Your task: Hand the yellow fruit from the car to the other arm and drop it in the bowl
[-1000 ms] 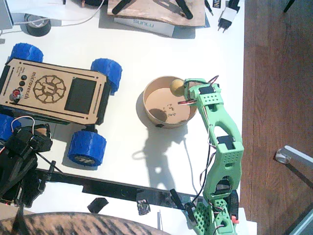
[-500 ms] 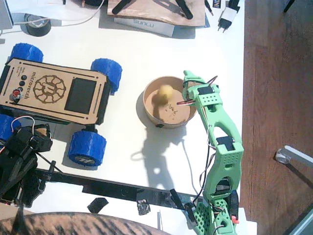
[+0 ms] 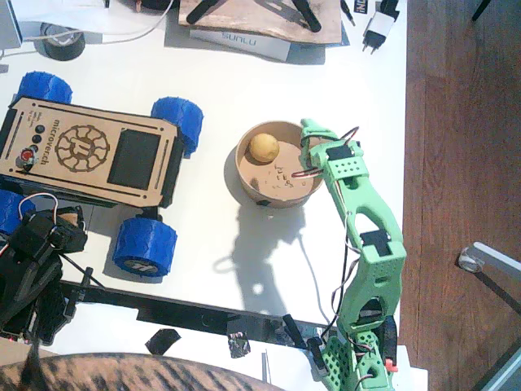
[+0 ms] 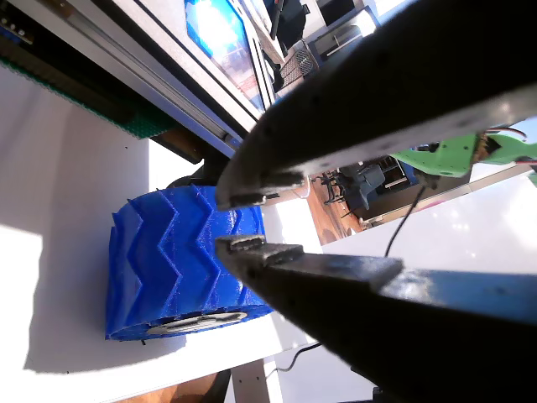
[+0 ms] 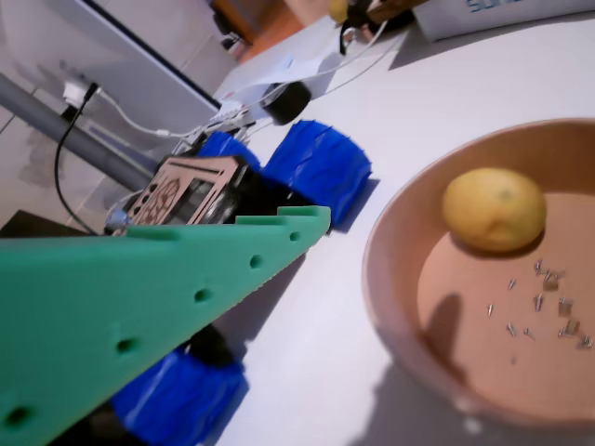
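The yellow fruit (image 3: 264, 147) (image 5: 493, 207) lies loose inside the bowl (image 3: 239, 165) (image 5: 390, 279), against its far-left wall. The green right gripper (image 3: 310, 135) hovers at the bowl's right rim, open and empty; one green finger (image 5: 186, 297) fills a wrist view's left side. The car (image 3: 89, 151) (image 5: 186, 190) stands at the left with nothing on its deck. The black left arm (image 3: 32, 261) rests at the bottom left. Its gripper (image 4: 252, 220) holds nothing, jaws a narrow gap apart, facing a blue wheel (image 4: 185, 260).
A tape roll (image 3: 61, 41), cables, a box (image 3: 240, 38), a wooden board (image 3: 244, 15) and a power adapter (image 3: 376, 28) line the back. The table ends at the right edge (image 3: 406, 163). A black bar (image 3: 163, 308) runs along the front.
The green gripper held the fruit at the bowl's right rim, then opened. The fruit dropped in and rolled to the far-left wall. The black arm stayed still.
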Tool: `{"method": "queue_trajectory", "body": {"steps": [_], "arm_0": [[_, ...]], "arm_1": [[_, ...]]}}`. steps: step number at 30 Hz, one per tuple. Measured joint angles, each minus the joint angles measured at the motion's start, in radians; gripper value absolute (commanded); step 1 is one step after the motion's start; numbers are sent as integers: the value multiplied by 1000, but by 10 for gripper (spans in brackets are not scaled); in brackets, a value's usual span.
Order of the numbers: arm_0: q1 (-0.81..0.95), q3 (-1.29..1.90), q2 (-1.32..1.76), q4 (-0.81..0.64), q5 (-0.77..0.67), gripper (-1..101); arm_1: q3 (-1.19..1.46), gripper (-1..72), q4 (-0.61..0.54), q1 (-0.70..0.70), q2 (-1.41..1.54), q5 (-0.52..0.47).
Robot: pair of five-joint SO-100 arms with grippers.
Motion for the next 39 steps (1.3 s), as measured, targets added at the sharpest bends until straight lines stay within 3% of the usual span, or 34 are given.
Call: {"method": "queue_trajectory", "body": {"steps": [2, 4, 13, 22, 39], "arm_0": [[0, 0, 0, 0, 0, 19], [0, 0, 0, 0, 0, 19], [0, 0, 0, 0, 0, 19], [0, 0, 0, 0, 0, 19], [0, 0, 0, 0, 0, 19]], "arm_1": [[57, 34, 17, 0, 60, 0], [130, 2, 29, 0, 140, 0], [474, 1, 133, -60, 607, -3], [882, 0, 98, -83, 1184, -115], [1206, -1, 23, 44, 1577, -135]]}}
